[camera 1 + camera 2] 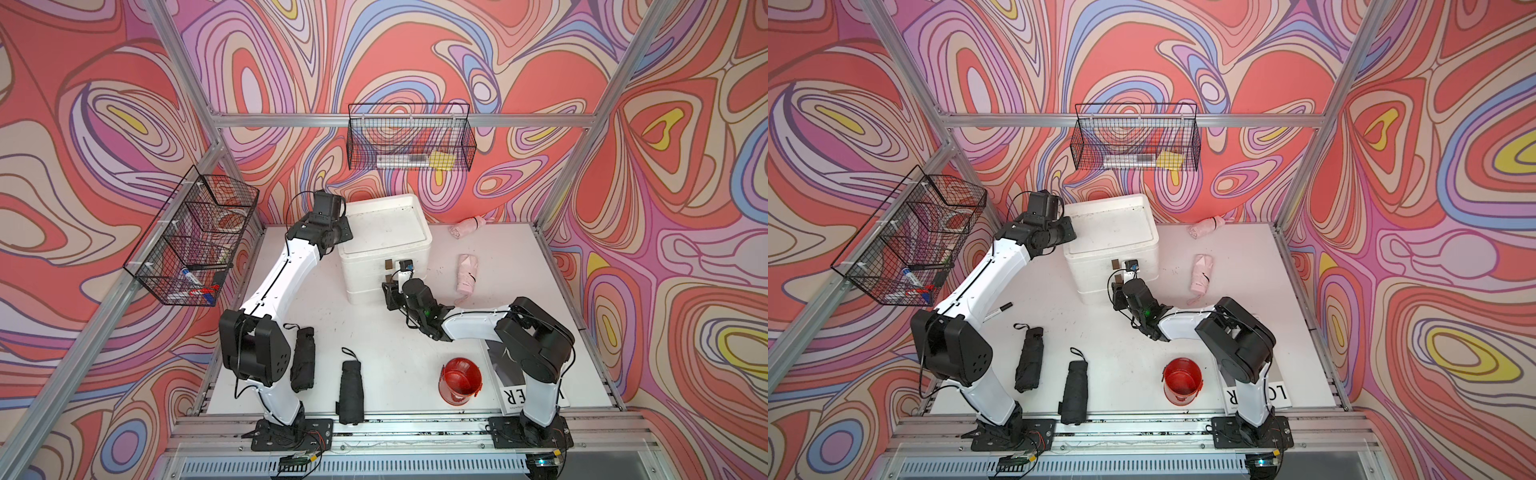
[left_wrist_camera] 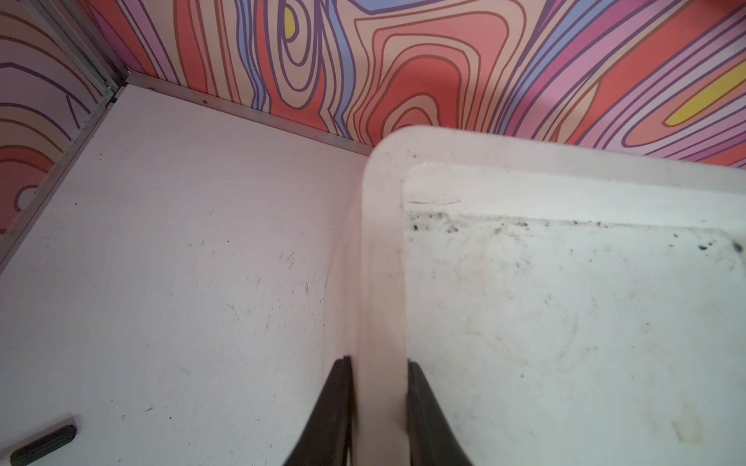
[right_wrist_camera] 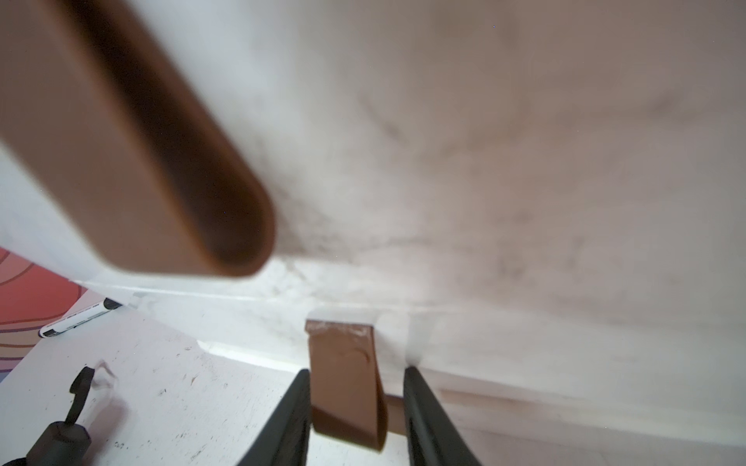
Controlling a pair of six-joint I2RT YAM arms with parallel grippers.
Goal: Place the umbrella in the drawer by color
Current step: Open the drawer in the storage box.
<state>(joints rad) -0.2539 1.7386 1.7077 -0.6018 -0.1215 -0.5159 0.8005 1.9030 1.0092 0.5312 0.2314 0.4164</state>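
Brown strap (image 3: 343, 383) flanked by bent right arm's gripper (image 3: 357, 371)

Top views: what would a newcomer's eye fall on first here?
The white drawer unit at the back centre, with both arms on it: the left gripper clamps its top rim, the right gripper straddles its lower brown strap handle. Next, two pink umbrellas lie to its right and two black umbrellas near the front.
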